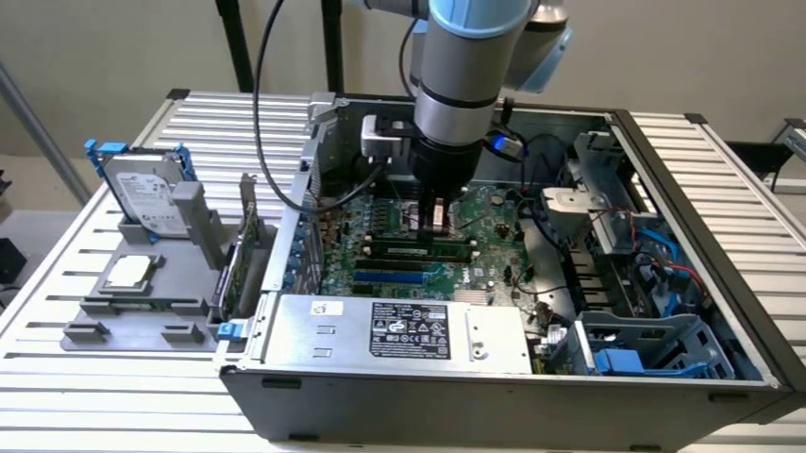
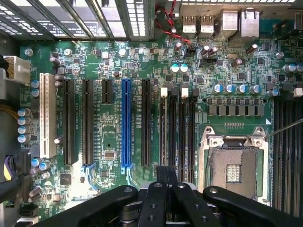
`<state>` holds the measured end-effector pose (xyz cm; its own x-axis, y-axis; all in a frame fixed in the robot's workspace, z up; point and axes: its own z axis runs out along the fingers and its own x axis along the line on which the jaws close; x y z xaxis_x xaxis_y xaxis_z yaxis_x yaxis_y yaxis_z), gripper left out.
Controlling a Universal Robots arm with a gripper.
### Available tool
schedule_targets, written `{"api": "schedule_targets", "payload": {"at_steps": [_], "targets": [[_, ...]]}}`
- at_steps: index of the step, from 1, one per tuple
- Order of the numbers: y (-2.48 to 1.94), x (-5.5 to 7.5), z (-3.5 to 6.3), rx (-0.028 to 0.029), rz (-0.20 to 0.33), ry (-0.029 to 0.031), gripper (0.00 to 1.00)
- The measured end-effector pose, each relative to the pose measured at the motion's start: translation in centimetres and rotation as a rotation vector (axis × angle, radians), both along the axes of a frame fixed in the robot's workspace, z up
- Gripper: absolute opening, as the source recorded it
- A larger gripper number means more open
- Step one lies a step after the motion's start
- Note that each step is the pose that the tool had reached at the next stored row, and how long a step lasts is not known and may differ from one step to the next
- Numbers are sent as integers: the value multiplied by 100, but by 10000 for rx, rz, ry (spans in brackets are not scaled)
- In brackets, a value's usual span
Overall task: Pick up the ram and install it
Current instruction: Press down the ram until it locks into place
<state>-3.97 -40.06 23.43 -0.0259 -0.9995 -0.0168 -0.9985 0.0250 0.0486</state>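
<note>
At the exterior view's left, your grey parts holder (image 1: pixel 126 307) carries a silver hard drive (image 1: pixel 139 193) upright in its blue frame, a square processor chip (image 1: pixel 130 274) lying flat, and a green expansion card (image 1: pixel 243 247) standing on edge just beside the case wall. The open computer case (image 1: pixel 504 396) holds the power supply (image 1: pixel 403 330) along its near edge, the motherboard (image 1: pixel 391 226) behind that, and a blue-grey drive cage (image 1: pixel 643 349) in the right corner.

The ram (image 1: pixel 416 250), a thin green stick with black chips, lies lengthwise among the black slots, between the blue slot (image 1: pixel 396 276) and the arm; whether it is fully seated you cannot tell. The arm (image 1: pixel 473 57) is cut off at the top edge and hides the board directly beneath it.

Your gripper (image 1: pixel 435 219) hangs low over the motherboard. In the wrist view the gripper (image 2: pixel 165 171) has its fingers pressed together at the end of the memory slots (image 2: pixel 177 127), beside the processor socket (image 2: pixel 234 168); nothing can be made out between them.
</note>
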Motion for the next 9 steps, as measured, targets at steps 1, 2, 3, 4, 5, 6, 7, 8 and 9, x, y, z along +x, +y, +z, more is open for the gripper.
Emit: {"api": "schedule_targets", "payload": {"at_steps": [1, 2, 3, 4, 5, 6, 7, 8, 9], "targets": [[0, 0, -13, 1, 0, -1, 11], [0, 0, -26, 1, 0, -1, 11], [-1, 0, -37, -6, 0, 1, 11], [-2, -1, -48, -12, 0, 3, 11], [-1, -1, -62, -8, 0, -2, 11], [-1, -3, -75, -7, 0, -1, 11], [-1, -5, -86, -8, -1, -4, 11], [-1, -6, -91, -5, 0, -4, 11], [0, -6, -92, -3, 1, -5, 11]]}}
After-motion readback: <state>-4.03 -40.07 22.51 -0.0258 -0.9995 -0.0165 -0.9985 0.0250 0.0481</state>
